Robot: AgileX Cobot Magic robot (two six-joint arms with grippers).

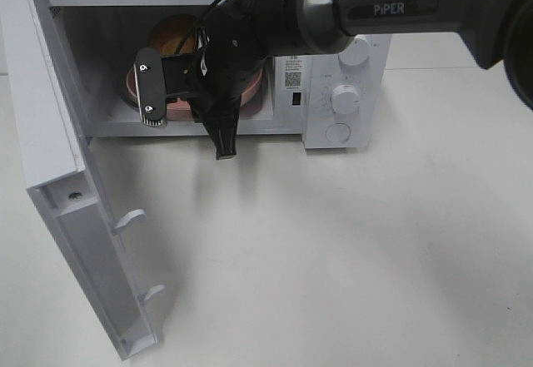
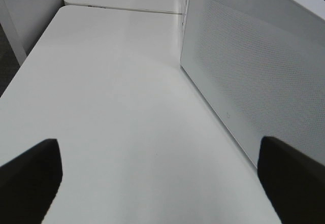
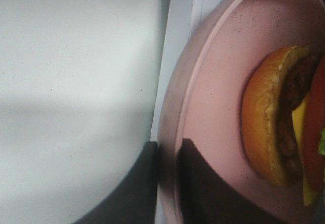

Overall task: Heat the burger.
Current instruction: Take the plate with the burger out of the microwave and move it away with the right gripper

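You see the burger [image 3: 277, 115] resting on the pink plate [image 3: 213, 107] inside the open microwave [image 1: 337, 76]. It shows a glossy golden-brown bun, dark patty, yellow cheese, red tomato and a trace of green lettuce. The overhead view shows only its bun top [image 1: 171, 36].

The round pink plate [image 3: 213, 117] bears fine dark specks. The burger [image 3: 277, 117] has a golden-brown bun, dark patty, yellow cheese, red tomato, green lettuce. The white boxy microwave [image 1: 346, 92] has a dot-patterned door [image 2: 254, 66].

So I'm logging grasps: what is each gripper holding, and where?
Right gripper pinches the pink plate by its rim; left gripper holds nothing.
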